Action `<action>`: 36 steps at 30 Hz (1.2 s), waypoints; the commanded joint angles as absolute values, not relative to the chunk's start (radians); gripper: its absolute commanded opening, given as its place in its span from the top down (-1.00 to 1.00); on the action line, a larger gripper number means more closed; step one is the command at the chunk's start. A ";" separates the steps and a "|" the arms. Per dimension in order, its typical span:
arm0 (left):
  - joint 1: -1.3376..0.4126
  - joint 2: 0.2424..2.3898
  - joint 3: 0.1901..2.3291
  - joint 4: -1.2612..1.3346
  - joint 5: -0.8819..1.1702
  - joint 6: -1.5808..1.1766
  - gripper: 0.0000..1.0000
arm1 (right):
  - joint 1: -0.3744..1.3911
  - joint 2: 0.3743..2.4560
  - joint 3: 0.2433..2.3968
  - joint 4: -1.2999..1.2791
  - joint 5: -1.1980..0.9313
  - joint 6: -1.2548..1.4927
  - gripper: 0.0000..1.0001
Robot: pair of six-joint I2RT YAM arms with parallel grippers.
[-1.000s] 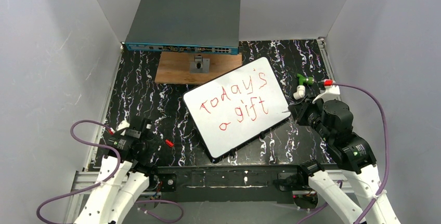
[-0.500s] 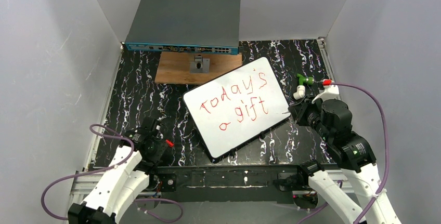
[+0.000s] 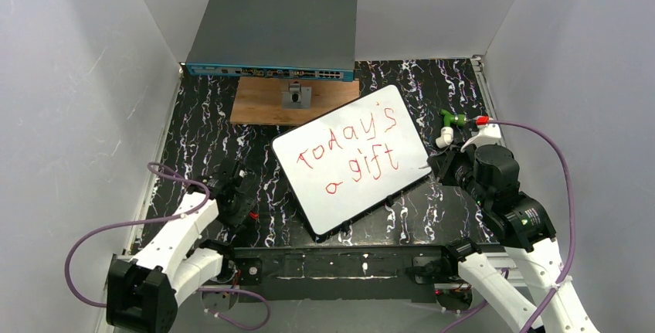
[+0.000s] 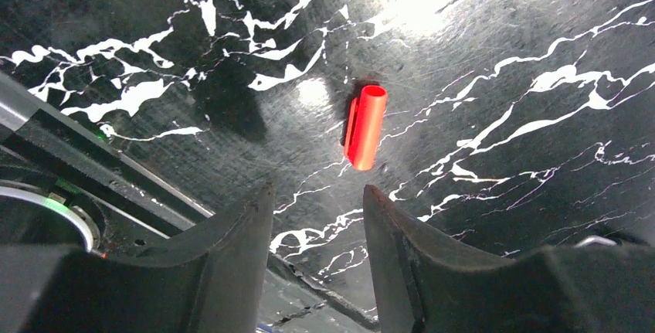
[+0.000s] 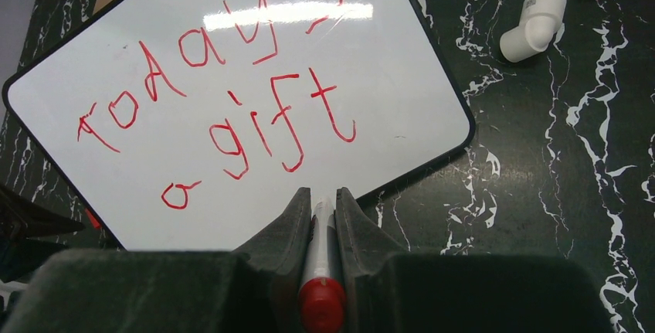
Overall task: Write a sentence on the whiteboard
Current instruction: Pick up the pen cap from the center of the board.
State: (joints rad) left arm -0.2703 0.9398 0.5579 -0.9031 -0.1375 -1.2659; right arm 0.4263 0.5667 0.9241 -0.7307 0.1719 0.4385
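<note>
While the whiteboard (image 3: 351, 159) lies flat and skewed in the middle of the black marbled table (image 3: 201, 140), the two arms reach in from the near edge, one on either side of it. Red handwriting on the whiteboard reads "today's" on the upper line and "gift" on the lower, with a small loop left of "gift".

The right gripper (image 5: 323, 198) sits at the whiteboard's right-hand near edge. Its fingers are pressed together on a marker (image 5: 318, 256) with a white body and a red rear end. The marker's tip points at the whiteboard's rim; whether it touches cannot be told.

The left gripper (image 4: 318, 194) hangs low over the table near the whiteboard's left corner, fingers spread with nothing between them. A red cap (image 4: 364, 127) lies on the table just beyond those fingertips, apart from them.

Behind the whiteboard a wooden plate (image 3: 259, 105) lies flat, with a small metal part (image 3: 296, 96) on it. A grey switch box (image 3: 274, 32) stands at the back. A white pipe elbow (image 3: 446, 136) with a green end lies near the whiteboard's right side.
</note>
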 commanded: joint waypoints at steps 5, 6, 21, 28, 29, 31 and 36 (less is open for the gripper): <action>-0.266 1.015 0.572 -0.817 -0.137 -1.243 0.13 | 0.424 0.567 0.943 -0.689 0.190 0.413 0.97; -0.266 1.024 0.574 -0.808 -0.137 -1.242 0.13 | 0.423 0.568 0.942 -0.690 0.187 0.412 0.97; -0.266 1.178 0.596 -0.739 -0.152 -1.197 0.23 | 0.425 0.573 0.938 -0.700 0.161 0.410 0.97; -0.266 1.229 0.588 -0.745 -0.174 -1.185 0.55 | 0.423 0.581 0.938 -0.694 0.164 0.408 0.97; -0.266 1.235 0.585 -0.744 -0.176 -1.180 0.67 | 0.424 0.581 0.938 -0.694 0.164 0.408 0.97; -0.267 1.244 0.583 -0.742 -0.178 -1.167 0.85 | 0.423 0.580 0.938 -0.692 0.168 0.406 0.97; -0.265 1.246 0.589 -0.745 -0.172 -1.128 1.00 | 0.425 0.576 0.932 -0.691 0.170 0.406 0.97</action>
